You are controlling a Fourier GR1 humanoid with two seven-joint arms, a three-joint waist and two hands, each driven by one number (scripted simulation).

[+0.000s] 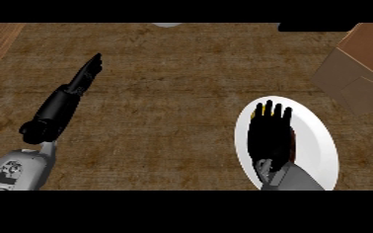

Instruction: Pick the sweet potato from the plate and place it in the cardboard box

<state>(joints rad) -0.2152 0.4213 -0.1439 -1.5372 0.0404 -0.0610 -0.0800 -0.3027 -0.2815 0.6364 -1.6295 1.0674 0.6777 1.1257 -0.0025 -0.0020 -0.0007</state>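
Wooden counter bears the plate point(320, 148); the right hand point(270, 133), fingers straight and holding nothing, covers the sweet potato point(294, 145) beneath its palm, and should probably curl fully round it before lifting toward the cardboard box point(350, 69) ahead-right.

Light's pretty flat and on the dim side, looks like it comes from overhead. The desk point(182, 79) reads as a muted, mottled brown all over. The white plate point(320, 143) is easily the brightest spot. The right hand point(270, 133) and left hand point(84, 76) are so black they're basically silhouettes. The box point(350, 74) has one face a shade lighter than the other.
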